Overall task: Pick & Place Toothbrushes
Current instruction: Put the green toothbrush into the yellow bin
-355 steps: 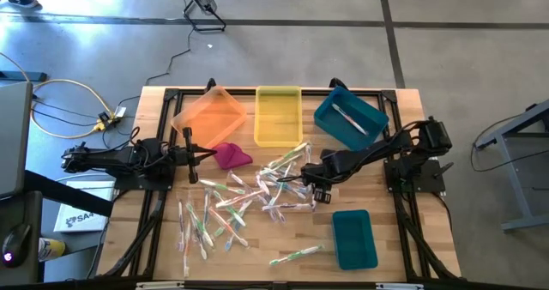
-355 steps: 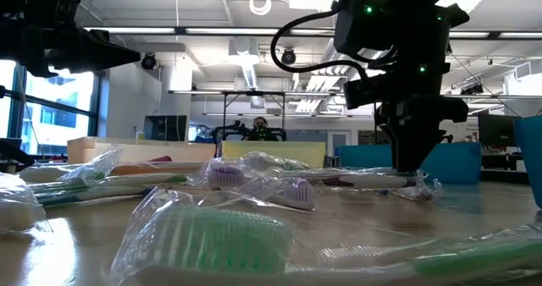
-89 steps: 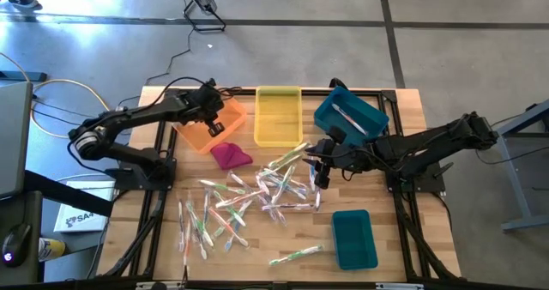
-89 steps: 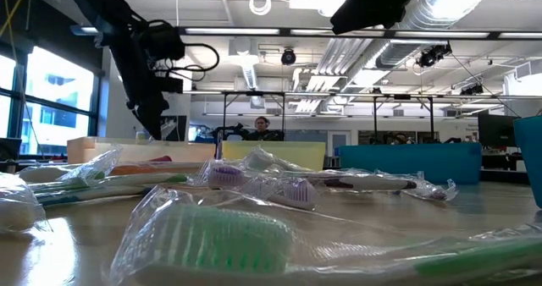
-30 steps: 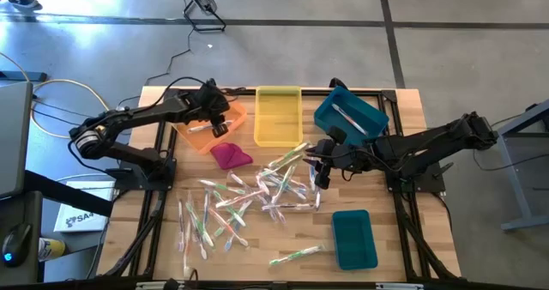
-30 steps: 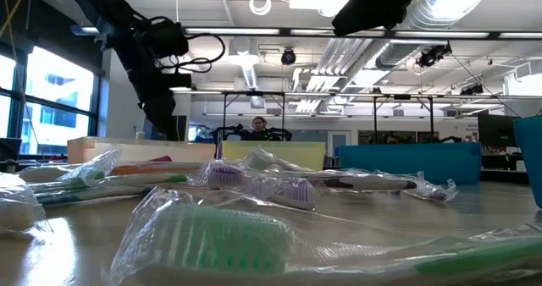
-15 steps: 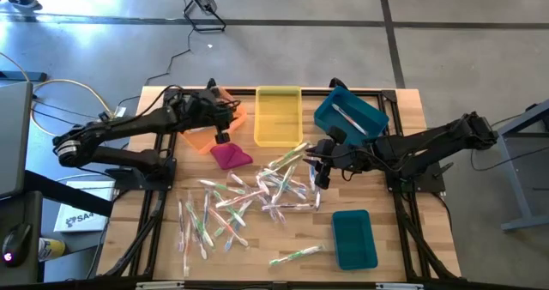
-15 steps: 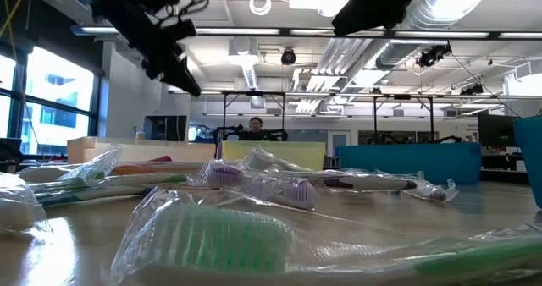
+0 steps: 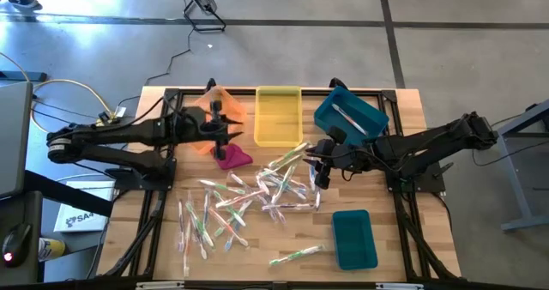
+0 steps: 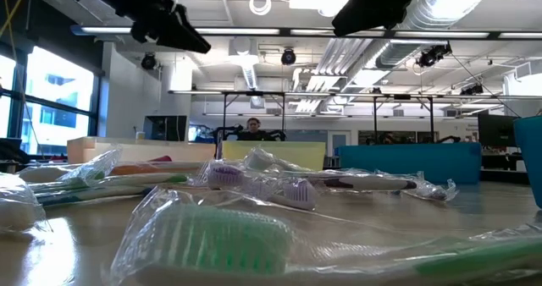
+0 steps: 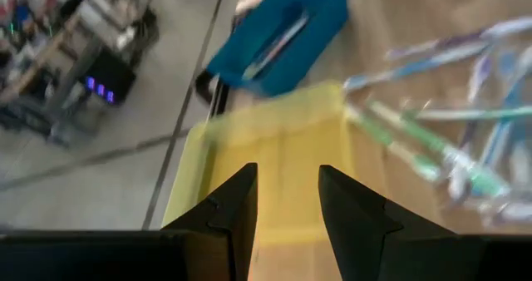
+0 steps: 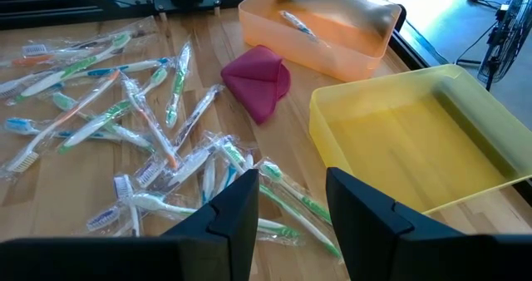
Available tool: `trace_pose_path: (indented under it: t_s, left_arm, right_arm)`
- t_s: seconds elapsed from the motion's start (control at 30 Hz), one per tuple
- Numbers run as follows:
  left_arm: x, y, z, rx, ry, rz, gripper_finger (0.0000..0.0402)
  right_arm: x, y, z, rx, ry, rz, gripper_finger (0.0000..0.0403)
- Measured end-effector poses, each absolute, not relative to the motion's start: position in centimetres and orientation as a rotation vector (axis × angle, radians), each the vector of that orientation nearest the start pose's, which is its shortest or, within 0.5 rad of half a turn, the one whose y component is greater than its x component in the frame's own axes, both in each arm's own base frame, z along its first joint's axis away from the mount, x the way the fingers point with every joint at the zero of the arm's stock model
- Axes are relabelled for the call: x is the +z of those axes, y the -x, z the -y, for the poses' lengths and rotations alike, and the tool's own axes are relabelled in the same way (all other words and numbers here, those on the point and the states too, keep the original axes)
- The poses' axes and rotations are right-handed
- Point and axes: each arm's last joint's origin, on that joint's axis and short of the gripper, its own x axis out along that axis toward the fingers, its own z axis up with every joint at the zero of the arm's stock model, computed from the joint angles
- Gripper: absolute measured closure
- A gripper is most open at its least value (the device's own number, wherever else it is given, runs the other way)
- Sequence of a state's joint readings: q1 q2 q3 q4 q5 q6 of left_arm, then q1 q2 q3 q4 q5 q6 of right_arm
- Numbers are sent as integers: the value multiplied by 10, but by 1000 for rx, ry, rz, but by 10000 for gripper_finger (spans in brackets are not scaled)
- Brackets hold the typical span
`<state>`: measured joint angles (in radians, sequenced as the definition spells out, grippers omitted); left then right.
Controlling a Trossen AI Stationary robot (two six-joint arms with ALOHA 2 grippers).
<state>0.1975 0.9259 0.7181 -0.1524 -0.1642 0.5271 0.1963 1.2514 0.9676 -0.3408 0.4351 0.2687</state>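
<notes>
High view, stock as found: left end effector (image 9: pixel 225 123), fingers parted and empty, hangs over the near edge of the orange bin (image 9: pixel 199 110), just beside the magenta cloth (image 9: pixel 232 156). Right end effector (image 9: pixel 321 175), fingers likewise apart with nothing between them, is poised at the upper right fringe of the toothbrush pile (image 9: pixel 257 191). Toothbrushes: individually sealed in clear crinkled wrappers; judged very light, stiff along the handle, with slippery film that may slide or snag a neighbour. Best hold judged to be mid-handle, across the width, choosing a piece lying apart from the tangle. Count: roughly two dozen or more loose on the worktop (image 9: pixel 386 230), spread from centre to lower left; exact number cannot be told where they overlap. One stray brush (image 9: pixel 296 254) lies near the front, beside the small teal bin (image 9: pixel 354 238). One brush in the orange bin, seen in the right wrist view (image 12: pixel 297 21); at least one in the large teal bin (image 9: pixel 349 117). Yellow bin (image 9: pixel 278 115): appears to hold none. Bins: four. Cloth: one.
</notes>
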Motion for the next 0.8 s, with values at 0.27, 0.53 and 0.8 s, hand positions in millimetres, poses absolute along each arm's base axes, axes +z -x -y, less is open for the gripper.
trace_pose_path:
  t_s: [0.27,0.53,0.8]
  left_arm:
    - [264,-190,-16,169,-437,-321,278]
    - [263,-189,2,110,-415,-279,278]
    - [264,-189,4,70,-411,-260,278]
  right_arm:
    - [288,-263,-40,-308,-65,-558,269]
    - [288,-263,-40,-307,-63,-558,269]
    - [288,-263,-40,-307,-62,-558,269]
